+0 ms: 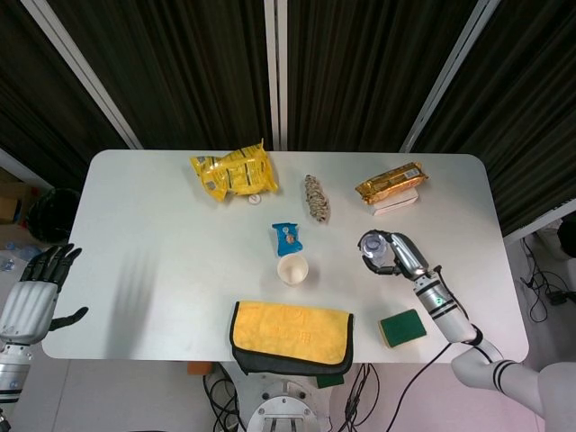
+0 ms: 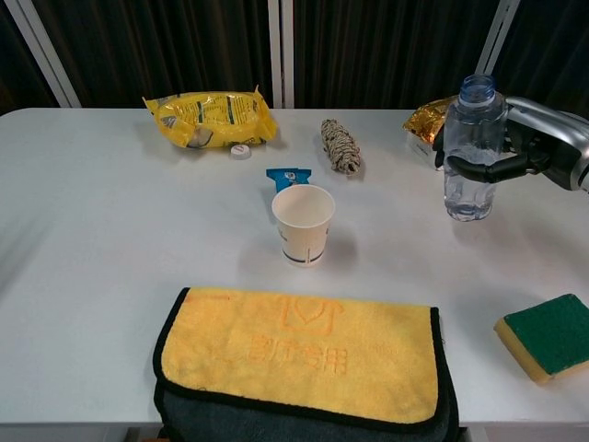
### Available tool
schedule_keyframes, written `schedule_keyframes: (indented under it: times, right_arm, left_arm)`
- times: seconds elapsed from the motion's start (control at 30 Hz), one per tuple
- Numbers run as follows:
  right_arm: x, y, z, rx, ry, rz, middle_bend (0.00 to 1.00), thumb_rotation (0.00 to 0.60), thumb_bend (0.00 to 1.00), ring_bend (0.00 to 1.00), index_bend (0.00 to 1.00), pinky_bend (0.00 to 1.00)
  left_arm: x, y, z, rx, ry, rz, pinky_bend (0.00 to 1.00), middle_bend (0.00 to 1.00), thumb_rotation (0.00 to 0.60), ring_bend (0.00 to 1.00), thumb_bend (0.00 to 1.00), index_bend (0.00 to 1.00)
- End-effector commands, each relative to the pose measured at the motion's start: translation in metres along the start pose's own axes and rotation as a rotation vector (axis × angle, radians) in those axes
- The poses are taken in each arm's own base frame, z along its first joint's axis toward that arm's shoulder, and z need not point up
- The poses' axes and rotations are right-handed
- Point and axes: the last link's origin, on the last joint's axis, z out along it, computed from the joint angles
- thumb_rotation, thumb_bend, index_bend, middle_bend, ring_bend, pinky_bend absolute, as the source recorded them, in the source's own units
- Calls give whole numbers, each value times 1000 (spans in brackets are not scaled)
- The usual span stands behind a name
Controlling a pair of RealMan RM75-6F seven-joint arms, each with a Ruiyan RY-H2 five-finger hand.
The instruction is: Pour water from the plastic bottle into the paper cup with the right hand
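Observation:
A clear plastic bottle point(image 2: 472, 147) with no cap is held upright above the table, right of the cup. My right hand point(image 2: 534, 147) grips it around the middle; in the head view the bottle point(image 1: 373, 250) shows at the tip of that hand point(image 1: 400, 256). The white paper cup point(image 2: 304, 224) stands upright and looks empty near the table's middle, also visible from above as the paper cup point(image 1: 292, 269). My left hand point(image 1: 36, 292) hangs off the table's left edge, fingers apart, holding nothing.
A yellow cloth point(image 2: 308, 354) lies folded at the front edge, a green sponge point(image 2: 550, 334) at the front right. A yellow snack bag point(image 2: 207, 117), a bottle cap point(image 2: 240, 151), a blue packet point(image 2: 287, 175), a rope bundle point(image 2: 340, 145) and a gold packet point(image 1: 389, 183) on a white box lie behind the cup.

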Motion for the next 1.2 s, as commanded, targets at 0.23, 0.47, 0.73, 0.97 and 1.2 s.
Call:
schedule_keyframes:
  times: [0.23,0.47,0.73,0.97,1.2]
  right_arm:
    - [-11,-28,38,38,-75,-246,659,600,490,492,891,497]
    - [-26,-41,54,60,-115,-398,659,600,498,492,892,499]
    - [-35,-53,62,97,-124,-560,654,600,500,492,890,499]
    - [-38,-62,67,122,-138,-719,652,600,500,492,890,499]
    - [-42,-68,71,122,-149,-800,646,600,500,492,889,499]
  left_arm:
    - [-1,-3,0,4,2,-7,116,63,600,0,90,87]
    - [-2,-4,1,4,2,-14,116,63,600,0,90,87]
    - [-2,-6,0,10,5,-16,116,63,600,0,90,87]
    - [-1,-7,-1,10,10,-17,116,63,600,0,90,87]
    - [0,-7,-2,10,14,-18,116,63,600,0,90,87]
